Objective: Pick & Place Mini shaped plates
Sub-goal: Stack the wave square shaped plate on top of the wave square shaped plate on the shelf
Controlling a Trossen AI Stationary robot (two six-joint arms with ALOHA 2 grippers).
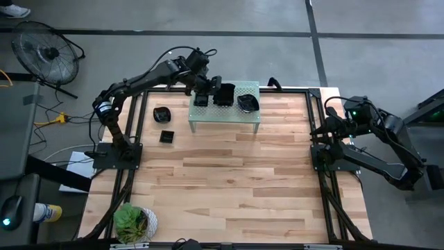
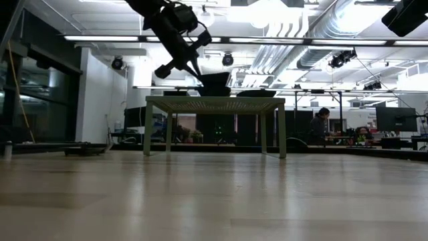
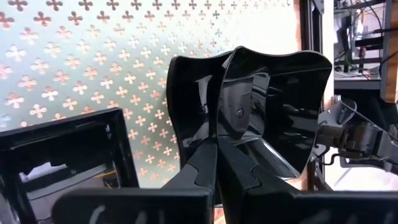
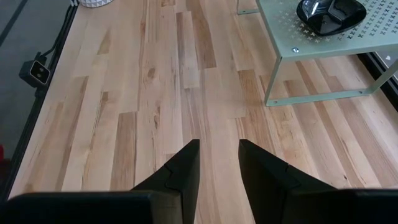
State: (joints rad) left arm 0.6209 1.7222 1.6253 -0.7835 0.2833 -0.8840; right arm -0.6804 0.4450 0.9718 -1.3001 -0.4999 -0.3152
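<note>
I count five black mini plates. Three are up on the pale green shelf [image 1: 225, 111]: a square plate [image 1: 200, 100], a wavy plate [image 1: 224, 94] and a round plate [image 1: 248, 103]. Two more plates [image 1: 161, 114] [image 1: 166, 136] lie on the wood surface [image 1: 229, 180] beside it. My left end effector [image 3: 217, 146] is pinching the wavy plate's rim. My right end effector [image 4: 219, 163] waits at the right side, fingers spread. I can read no writing.
</note>
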